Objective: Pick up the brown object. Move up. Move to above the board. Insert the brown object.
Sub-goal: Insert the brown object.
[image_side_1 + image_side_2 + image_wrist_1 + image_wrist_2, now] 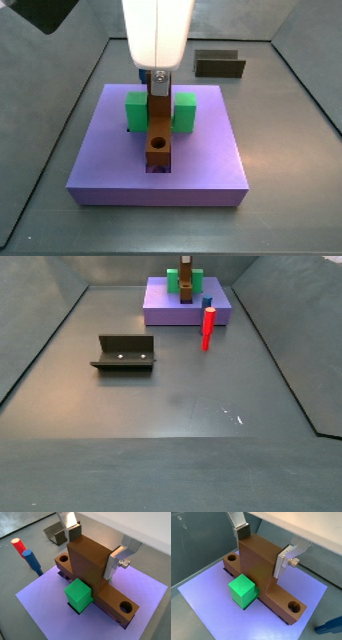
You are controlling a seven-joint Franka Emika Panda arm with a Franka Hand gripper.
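The brown object (87, 567) is held just above the lavender board (47, 607), its long bar over the central slot and its thicker block part standing upright. Round holes show near the bar's ends. My gripper (90, 557) straddles the block part from above, one finger flush on each side, shut on it. The green block (79, 594) rests on the board against the bar. Both wrist views show this, with the brown object (258, 567), gripper (260, 556) and board (211, 597). In a side view the gripper (158, 82) hangs over the brown object (159, 125) at mid-board (107, 160).
A red cylinder (19, 545) and a blue one (31, 562) stand just beside the board; the red cylinder (209, 328) rises at the board's (167, 313) front corner. The fixture (124, 353) stands on the grey floor away from the board. Grey walls enclose the floor.
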